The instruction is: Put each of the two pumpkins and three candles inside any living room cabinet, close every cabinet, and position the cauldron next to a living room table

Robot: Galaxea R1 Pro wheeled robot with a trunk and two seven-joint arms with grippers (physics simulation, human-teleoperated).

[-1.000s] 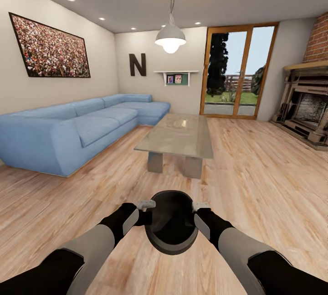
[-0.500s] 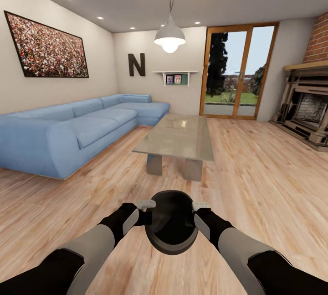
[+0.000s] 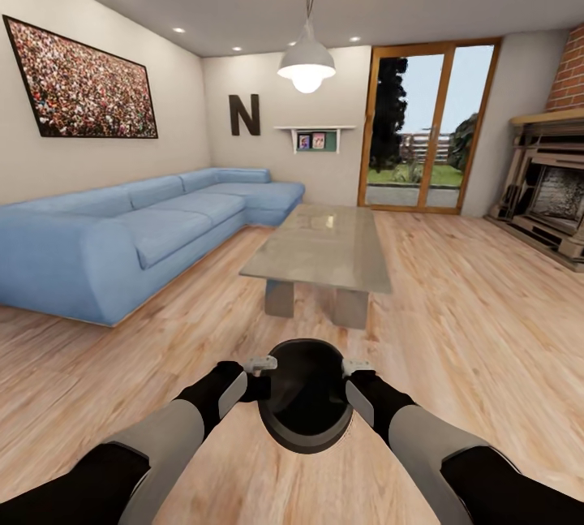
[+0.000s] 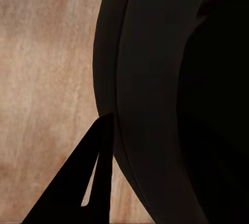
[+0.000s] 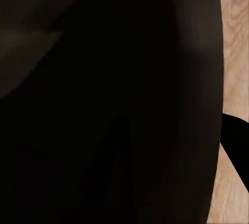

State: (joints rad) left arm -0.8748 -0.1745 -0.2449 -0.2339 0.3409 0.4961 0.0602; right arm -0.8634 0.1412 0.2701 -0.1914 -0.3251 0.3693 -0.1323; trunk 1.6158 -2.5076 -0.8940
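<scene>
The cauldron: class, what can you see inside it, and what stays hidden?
The cauldron, held between the left gripper and right gripper, shows only a dark interior; no contents are visible. Its bottom is lost in shadow.

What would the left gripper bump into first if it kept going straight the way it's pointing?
The cauldron. The left gripper points inward at the pot's side, and the left wrist view shows the black wall right at its fingers. Whether it already touches is hard to tell.
</scene>
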